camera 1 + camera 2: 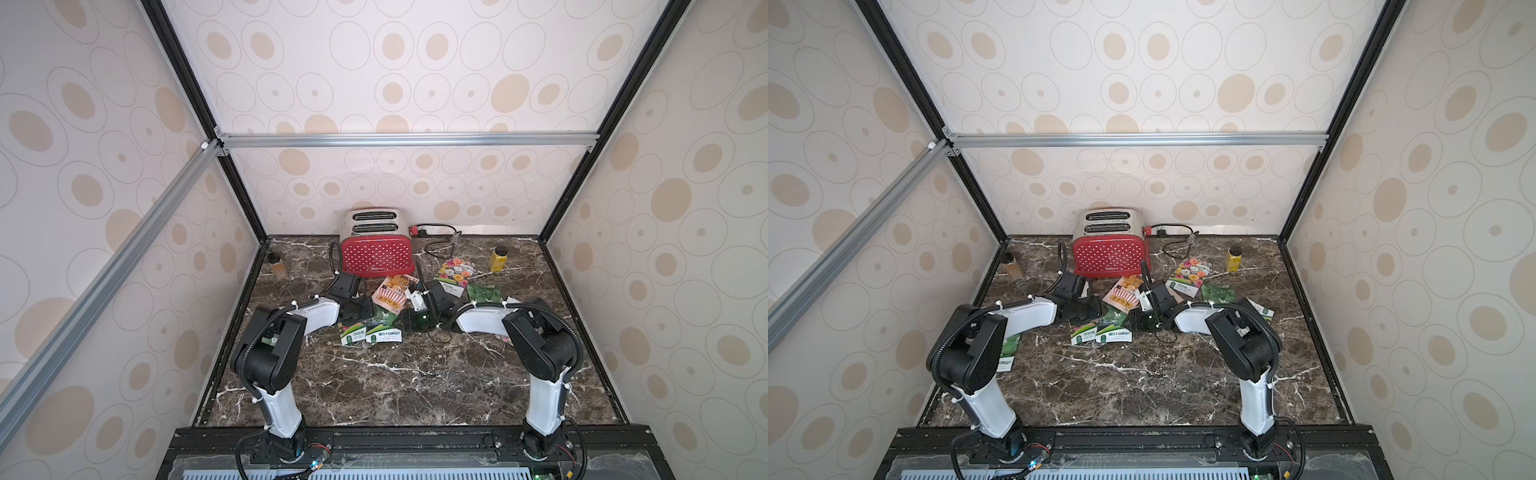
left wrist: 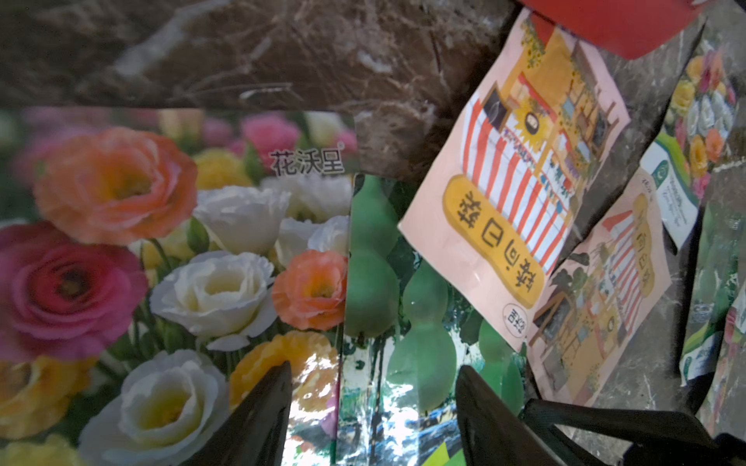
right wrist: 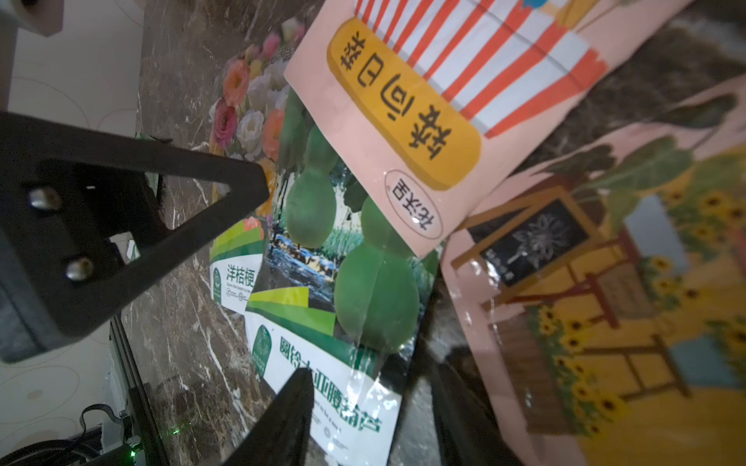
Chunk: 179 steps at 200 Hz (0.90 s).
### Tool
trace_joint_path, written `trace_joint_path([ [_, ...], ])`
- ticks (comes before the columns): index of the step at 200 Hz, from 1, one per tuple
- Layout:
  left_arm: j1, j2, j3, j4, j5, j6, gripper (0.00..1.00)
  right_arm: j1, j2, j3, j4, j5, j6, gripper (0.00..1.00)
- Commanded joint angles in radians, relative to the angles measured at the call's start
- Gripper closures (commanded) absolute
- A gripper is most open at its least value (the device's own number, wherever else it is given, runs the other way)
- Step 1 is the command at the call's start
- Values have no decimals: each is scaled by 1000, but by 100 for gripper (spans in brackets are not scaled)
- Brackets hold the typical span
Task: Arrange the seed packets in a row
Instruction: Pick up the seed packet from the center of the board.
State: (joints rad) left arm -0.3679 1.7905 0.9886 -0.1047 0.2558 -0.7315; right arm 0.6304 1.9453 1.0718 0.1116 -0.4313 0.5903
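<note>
Left hand (image 2: 374, 367) and right hand (image 3: 369, 369) both released; pinch only the gourd packet (image 2: 375, 282) by its free edge, slide toward 6 o'clock.

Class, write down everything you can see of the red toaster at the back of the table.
The toaster stands upright at the back of the dark marble-look table, near the wall. Its front is glossy red with rows of small white dots; its top looks like silver metal, with two long slots. A peach seed packet lies just before its base; whether they touch cannot be told.
</note>
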Motion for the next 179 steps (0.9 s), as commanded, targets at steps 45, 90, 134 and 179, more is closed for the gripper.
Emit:
trace_joint_path([
  [45, -26, 75, 25, -12, 29, -10, 38, -6, 50, 20, 11, -6, 24, 50],
  [90, -28, 70, 18, -12, 34, -7, 40, -6, 72, 28, 49, -17, 47, 53],
  [134, -37, 98, 25, -4, 41, -9, 43, -6, 67, 32, 99, -33, 72, 80],
  [179, -36, 92, 38, -22, 31, 3, 44, -8, 32, 23, 139, -58, 76, 96],
])
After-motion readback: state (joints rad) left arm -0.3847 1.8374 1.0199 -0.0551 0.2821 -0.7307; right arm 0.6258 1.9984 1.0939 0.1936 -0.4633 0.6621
